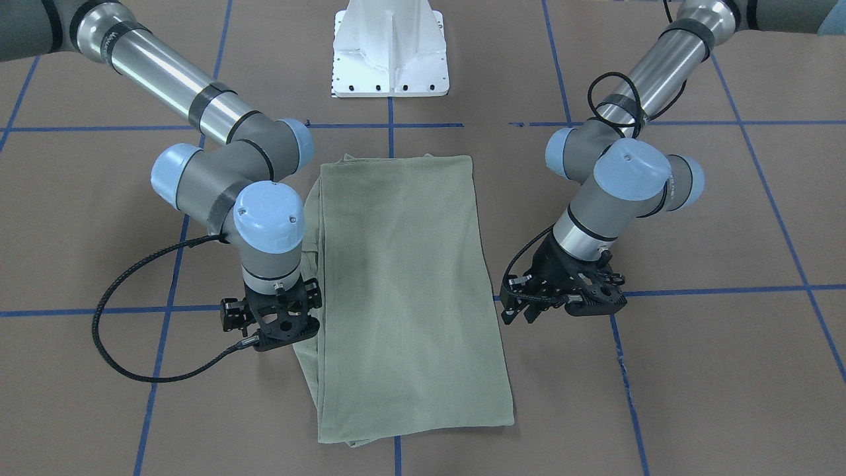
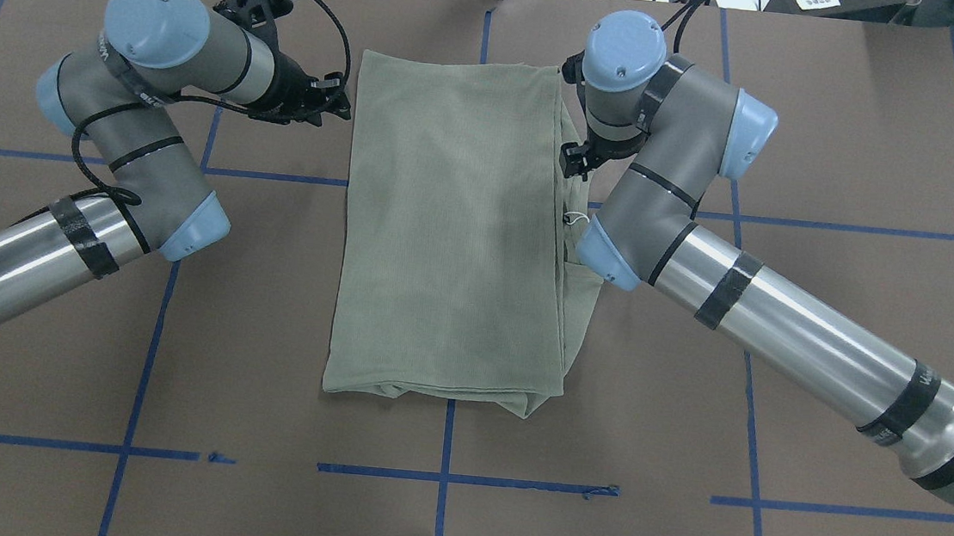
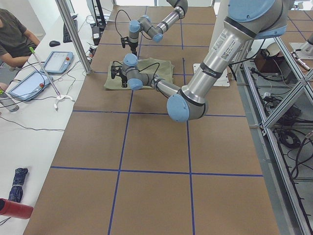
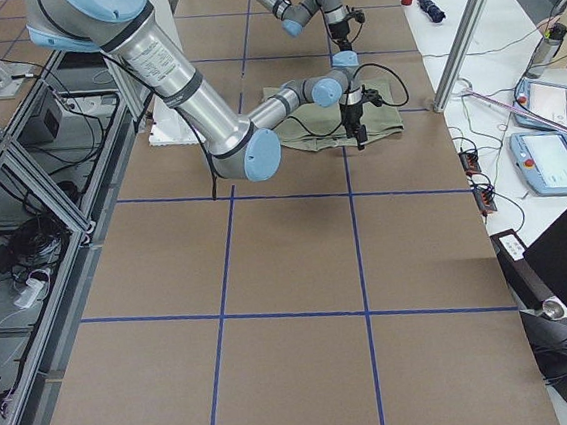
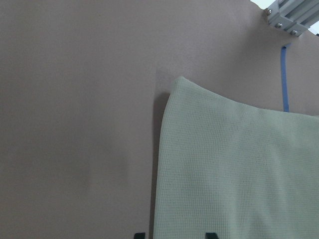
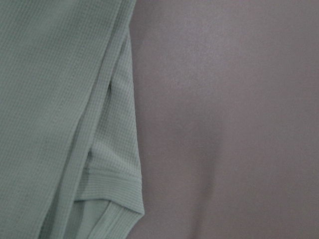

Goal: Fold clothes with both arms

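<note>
Where blue tape lines cross it, the brown surface carries 1 sage-green shirt, and the 2 arms reach in from either side. The left arm and the right arm each bend at the elbow and bring their wrists in toward the far part of the cloth, the end away from the white pedestal base. The shirt lies flat at the middle of the surface. It is folded lengthwise into 1 long rectangle, with its loose layers bunched along the edge on the robot's right. The left tool hovers right at the shirt's left edge, toward the far end. Its 2 fingers stand apart and it has hold of nothing. The right tool points down over the bunched right edge. From here I cannot tell how far it is open, but it does not have any cloth. A small white tag peeks from the folds beside a blue-capped joint of the right arm.
</note>
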Robot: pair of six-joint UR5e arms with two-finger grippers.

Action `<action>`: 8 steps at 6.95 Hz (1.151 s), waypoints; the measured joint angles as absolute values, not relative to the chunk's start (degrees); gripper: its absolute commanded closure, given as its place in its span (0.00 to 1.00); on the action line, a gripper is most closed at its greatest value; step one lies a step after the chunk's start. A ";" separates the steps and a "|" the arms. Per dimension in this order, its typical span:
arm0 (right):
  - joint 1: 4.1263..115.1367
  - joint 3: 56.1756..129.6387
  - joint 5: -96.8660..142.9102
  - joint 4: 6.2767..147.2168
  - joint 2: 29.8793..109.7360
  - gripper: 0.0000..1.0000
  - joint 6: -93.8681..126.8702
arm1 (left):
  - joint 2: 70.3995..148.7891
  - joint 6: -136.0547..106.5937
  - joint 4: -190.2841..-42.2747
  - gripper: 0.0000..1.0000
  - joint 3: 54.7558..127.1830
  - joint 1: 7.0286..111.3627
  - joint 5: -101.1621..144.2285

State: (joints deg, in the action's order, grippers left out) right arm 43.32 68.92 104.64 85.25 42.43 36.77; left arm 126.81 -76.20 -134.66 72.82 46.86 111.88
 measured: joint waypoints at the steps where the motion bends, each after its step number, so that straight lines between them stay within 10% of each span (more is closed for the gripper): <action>1: 43.47 70.79 106.45 85.37 42.42 0.00 39.27 | 126.66 -76.20 -134.65 0.49 73.23 46.85 111.88; 8: 24.35 99.38 94.80 84.88 58.11 0.01 98.35 | 125.99 -76.20 -134.65 0.49 74.00 46.79 111.81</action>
